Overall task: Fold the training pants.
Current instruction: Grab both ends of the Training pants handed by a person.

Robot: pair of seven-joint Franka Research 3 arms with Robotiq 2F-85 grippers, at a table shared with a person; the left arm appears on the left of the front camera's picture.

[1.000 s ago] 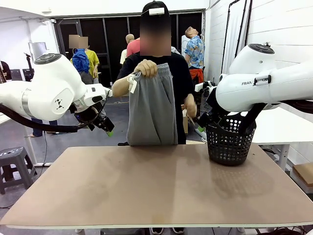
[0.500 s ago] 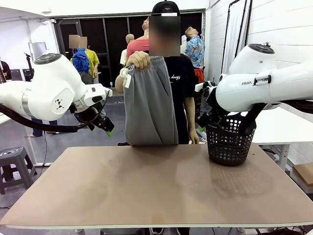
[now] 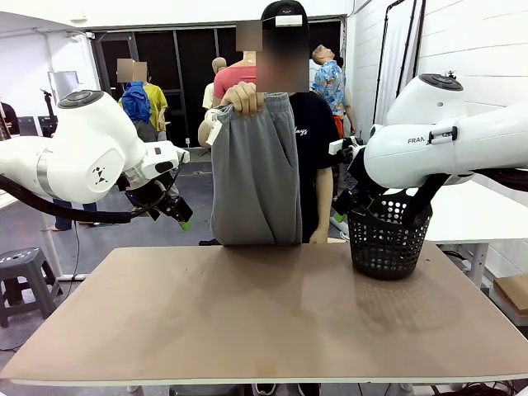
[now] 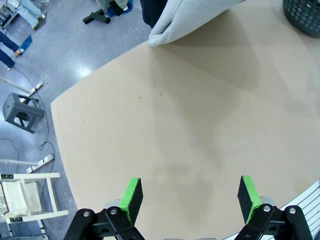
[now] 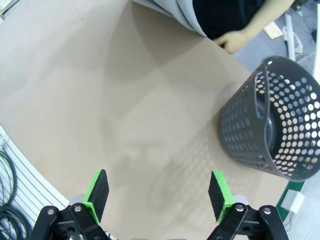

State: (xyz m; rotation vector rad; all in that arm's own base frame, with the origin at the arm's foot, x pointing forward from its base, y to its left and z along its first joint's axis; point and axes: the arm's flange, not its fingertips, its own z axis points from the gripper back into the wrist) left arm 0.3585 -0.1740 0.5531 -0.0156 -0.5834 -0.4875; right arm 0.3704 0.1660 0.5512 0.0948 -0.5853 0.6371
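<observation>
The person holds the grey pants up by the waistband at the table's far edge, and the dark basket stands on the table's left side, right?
No: the front view shows the dark basket on the right side of the table. The person's hand does hold the grey training pants up by the waistband at the far edge.

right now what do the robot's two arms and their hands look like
The left arm and right arm are glossy white with rounded, bulbous joints topped by dark grey caps. The right arm carries grey lettering beginning FRAN. A thick black cable runs under the left arm. The left hand and right hand are black and two-fingered, with bright green pads.
</observation>
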